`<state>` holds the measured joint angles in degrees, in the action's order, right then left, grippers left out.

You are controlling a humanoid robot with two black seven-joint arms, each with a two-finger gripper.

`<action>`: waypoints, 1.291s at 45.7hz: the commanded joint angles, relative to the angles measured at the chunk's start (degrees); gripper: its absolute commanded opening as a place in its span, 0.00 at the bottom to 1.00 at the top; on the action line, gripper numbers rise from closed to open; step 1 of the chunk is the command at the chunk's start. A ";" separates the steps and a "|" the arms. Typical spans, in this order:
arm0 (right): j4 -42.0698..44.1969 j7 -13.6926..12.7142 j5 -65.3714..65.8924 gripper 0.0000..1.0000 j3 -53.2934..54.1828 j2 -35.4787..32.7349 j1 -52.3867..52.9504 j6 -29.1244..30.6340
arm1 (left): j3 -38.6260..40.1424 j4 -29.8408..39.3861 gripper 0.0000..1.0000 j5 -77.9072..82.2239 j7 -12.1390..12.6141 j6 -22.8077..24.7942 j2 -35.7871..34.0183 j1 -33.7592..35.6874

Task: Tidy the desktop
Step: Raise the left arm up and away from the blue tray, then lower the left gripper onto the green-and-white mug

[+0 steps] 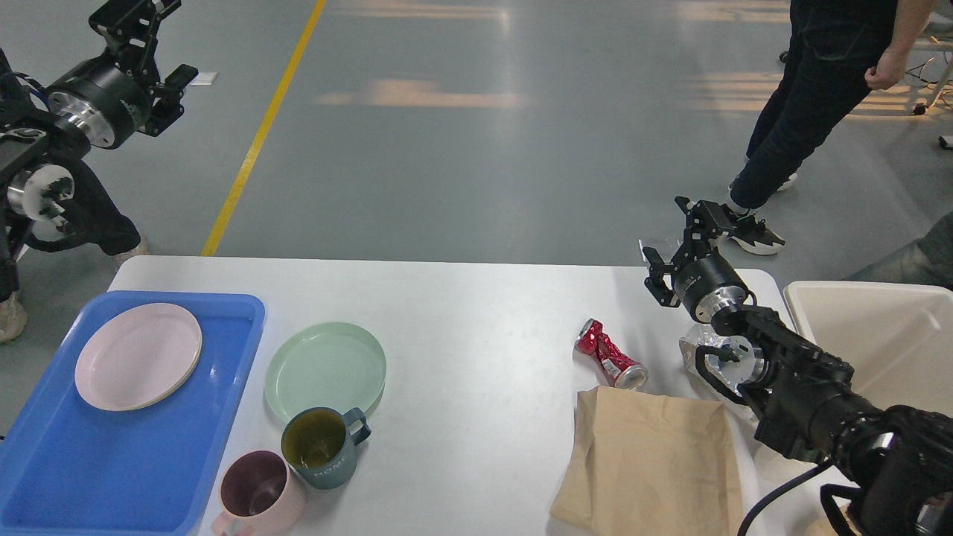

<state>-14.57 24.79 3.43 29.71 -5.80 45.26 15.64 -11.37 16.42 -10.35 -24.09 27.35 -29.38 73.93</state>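
**Both grippers empty above the desktop**

Nearest on the white desktop [476, 313] stand a pink mug [257, 495] and a teal mug [322, 447], with a paper bag [651, 461] to the right. Farther lie a green plate [325, 366] and a can [609, 354]. A tray [141, 469] carries a pink plate [138, 356]. The right gripper [681, 242] is spread, holding nothing. The left gripper [153, 33] is high over the floor, also spread.

The left arm enters at the upper left, its left gripper [153, 33] raised high and angled up to the right, fingers spread and empty. The right arm reaches in from the lower right; its right gripper [681, 240] points up-left, fingers apart, holding nothing.
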 commanded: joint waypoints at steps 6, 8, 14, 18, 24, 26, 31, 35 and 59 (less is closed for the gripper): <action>0.07 0.00 -0.01 1.00 0.00 0.00 0.00 0.00 | -7.60 0.10 0.96 0.24 -0.08 6.40 -2.96 5.07; -0.02 0.00 -0.01 1.00 0.00 0.00 0.00 0.00 | -10.41 0.10 0.96 0.33 -0.08 6.48 -3.75 6.13; 0.07 0.00 -0.01 1.00 0.00 0.00 0.00 0.00 | -17.88 0.97 0.96 1.03 -0.17 7.36 -4.99 9.20; 0.07 0.00 -0.01 1.00 0.00 0.00 0.00 0.00 | -21.31 3.17 0.96 1.55 -0.08 7.89 -4.99 11.49; -0.02 0.00 -0.01 1.00 0.00 0.00 0.00 0.00 | -30.97 7.65 0.96 4.10 -0.35 10.69 -4.99 17.11; -0.02 0.00 -0.01 1.00 0.00 0.00 0.00 0.00 | -34.57 9.49 0.96 4.81 -0.17 12.80 -4.90 18.87; 0.07 0.00 -0.01 1.00 0.00 0.00 0.00 0.00 | -41.52 13.27 0.96 7.79 -0.08 17.20 -4.90 23.53; -0.02 0.00 -0.01 1.00 0.00 0.00 0.00 0.00 | -44.25 16.70 0.96 10.08 0.00 20.71 -4.99 27.39; -0.02 0.00 -0.01 1.00 0.00 0.00 0.00 0.00 | -61.57 30.23 0.96 16.76 17.57 27.65 -2.00 43.57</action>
<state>-14.53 24.78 3.42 29.71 -5.80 45.27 15.64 -68.86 41.19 6.25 -11.72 54.99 -32.14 113.37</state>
